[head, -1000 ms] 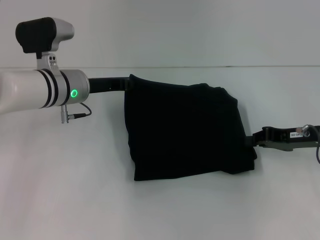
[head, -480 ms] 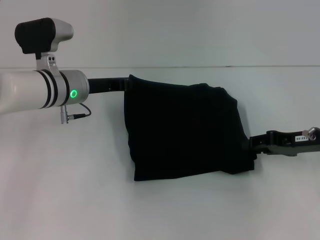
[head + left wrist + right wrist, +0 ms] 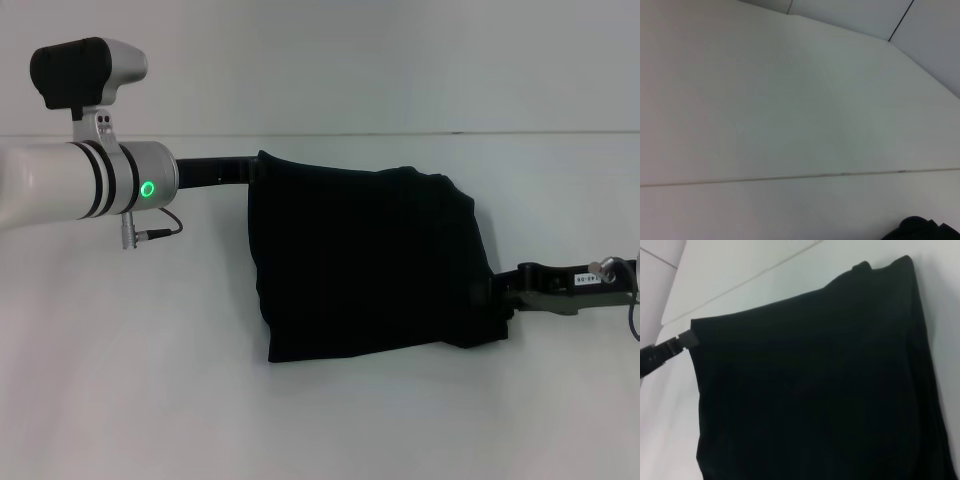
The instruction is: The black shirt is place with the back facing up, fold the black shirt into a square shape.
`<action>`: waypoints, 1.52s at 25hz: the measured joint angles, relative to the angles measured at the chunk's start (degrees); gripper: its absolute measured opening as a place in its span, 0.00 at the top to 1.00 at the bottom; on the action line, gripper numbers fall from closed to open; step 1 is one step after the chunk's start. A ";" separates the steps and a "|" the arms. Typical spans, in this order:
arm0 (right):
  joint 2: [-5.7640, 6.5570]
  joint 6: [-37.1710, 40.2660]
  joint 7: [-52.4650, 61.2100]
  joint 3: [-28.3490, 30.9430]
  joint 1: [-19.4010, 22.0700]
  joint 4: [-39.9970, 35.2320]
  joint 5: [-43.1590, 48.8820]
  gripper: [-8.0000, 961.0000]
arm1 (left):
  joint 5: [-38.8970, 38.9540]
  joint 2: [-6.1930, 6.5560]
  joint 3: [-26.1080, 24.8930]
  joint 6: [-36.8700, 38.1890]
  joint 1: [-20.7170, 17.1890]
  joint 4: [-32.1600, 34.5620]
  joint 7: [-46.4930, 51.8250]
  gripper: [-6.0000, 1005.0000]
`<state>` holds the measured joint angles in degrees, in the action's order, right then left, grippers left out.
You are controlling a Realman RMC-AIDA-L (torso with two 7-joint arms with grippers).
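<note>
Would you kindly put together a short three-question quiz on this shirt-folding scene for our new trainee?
1. True or false: the black shirt lies folded into a compact, roughly square block on the white table.
2. Multiple choice: where does the right pincer meet the shirt? A) far-left corner B) lower right edge C) middle of the top face
3. Fill in: the left pincer reaches the shirt at its far ____ corner in the head view.

Key
1. True; no sleeves stick out.
2. B.
3. Left; the dark arm link ends at that corner, and the fabric hides the fingers there.
</note>
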<state>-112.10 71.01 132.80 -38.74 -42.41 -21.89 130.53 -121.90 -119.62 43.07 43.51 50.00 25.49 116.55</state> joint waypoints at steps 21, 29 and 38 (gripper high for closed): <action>-0.35 -1.50 -2.80 1.55 1.48 -0.77 -0.23 0.95 | 0.08 0.52 -0.41 -0.36 0.42 0.28 0.03 0.94; -0.29 -1.55 -2.38 1.74 1.25 -0.90 -0.22 0.95 | 0.00 0.48 -0.01 -0.12 0.33 0.83 -0.03 0.93; 0.64 -2.62 -2.64 3.68 3.29 -7.20 -0.19 0.78 | -0.01 1.14 -0.88 -0.24 -0.69 2.51 -0.06 0.84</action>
<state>-111.46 68.39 130.16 -35.07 -39.12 -29.09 130.34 -121.91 -118.48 42.19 43.27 49.31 28.00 116.49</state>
